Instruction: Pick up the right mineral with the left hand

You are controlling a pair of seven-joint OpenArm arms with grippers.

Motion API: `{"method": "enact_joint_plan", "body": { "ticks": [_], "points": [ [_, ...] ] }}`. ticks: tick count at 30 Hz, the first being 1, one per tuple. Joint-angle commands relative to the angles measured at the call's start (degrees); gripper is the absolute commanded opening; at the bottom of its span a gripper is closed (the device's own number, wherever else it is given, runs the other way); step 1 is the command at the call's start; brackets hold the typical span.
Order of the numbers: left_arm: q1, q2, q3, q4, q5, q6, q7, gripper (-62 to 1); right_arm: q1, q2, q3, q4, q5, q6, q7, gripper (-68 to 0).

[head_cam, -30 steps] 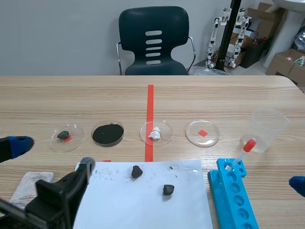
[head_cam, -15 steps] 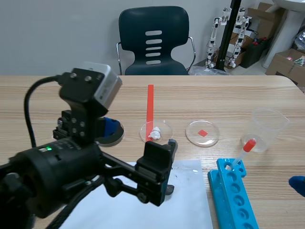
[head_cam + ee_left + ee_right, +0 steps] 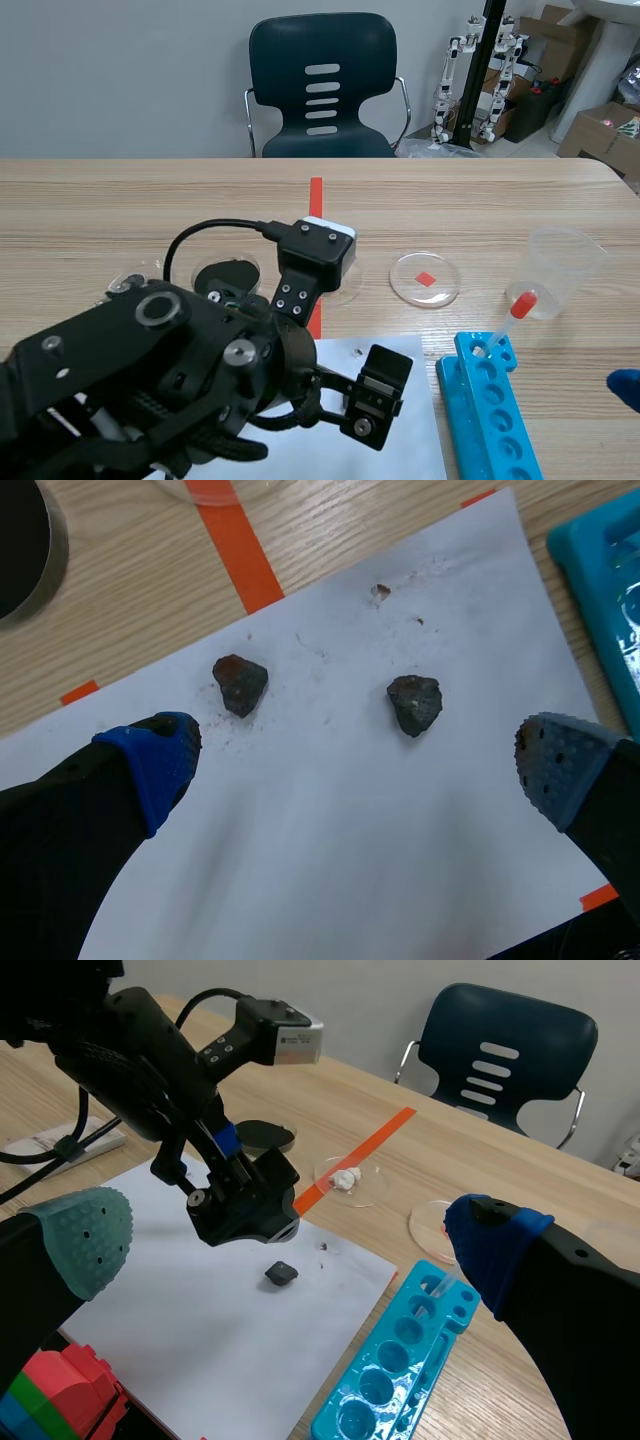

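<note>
Two small dark minerals lie on a white paper sheet (image 3: 330, 830). In the left wrist view the right mineral (image 3: 415, 702) and the left mineral (image 3: 240, 683) both sit just ahead of my left gripper (image 3: 355, 770). That gripper is open above the sheet, holding nothing. In the scene view the left arm (image 3: 200, 370) hangs over the paper and hides both minerals. The right wrist view shows the right mineral (image 3: 281, 1273) beside the left arm's fingers. My right gripper (image 3: 285, 1245) is open and held off to the right, away from the paper.
A blue tube rack (image 3: 490, 405) lies right of the paper, with a red-tipped pipette (image 3: 515, 310) and a clear plastic cup (image 3: 563, 270) beyond it. Petri dishes (image 3: 425, 278) line the table behind the paper. A chair stands at the far side.
The left arm swung right and down over the paper, now covering both minerals in the scene view. The right gripper stayed put.
</note>
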Motion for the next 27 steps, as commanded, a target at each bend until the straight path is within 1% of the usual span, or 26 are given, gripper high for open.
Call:
{"method": "enact_joint_plan", "body": {
  "ticks": [1, 3, 5, 9, 19, 27],
  "points": [
    [-0.85, 1.79, -0.20, -0.87, 0.17, 0.59, 1.46, 1.4, 0.24, 0.26, 0.17, 1.14, 0.17, 0.00, 1.03, 0.4],
    [-2.29, 3.15, 0.70, -2.80, 0.17, 0.83, 3.30, 1.4, 0.24, 0.26, 0.17, 1.14, 0.17, 0.00, 1.03, 0.4],
    [-3.17, 4.46, 1.33, -4.20, 0.20, 2.19, 4.72, 1.4, 0.24, 0.26, 0.17, 1.14, 0.17, 0.00, 1.03, 0.4],
    [-4.96, 6.19, 3.15, -5.92, 0.46, 2.19, 6.51, 1.4, 0.24, 0.26, 0.17, 1.14, 0.17, 0.00, 1.03, 0.4],
    [-9.14, 8.44, 9.05, -9.64, 0.22, 2.21, 6.51, 1.4, 0.24, 0.26, 0.17, 1.14, 0.17, 0.00, 1.03, 0.4],
    [-10.29, 11.50, 9.49, -17.20, 0.04, 2.45, 5.03, 1.4, 0.24, 0.26, 0.17, 1.14, 0.17, 0.00, 1.03, 0.4]
  ]
}}
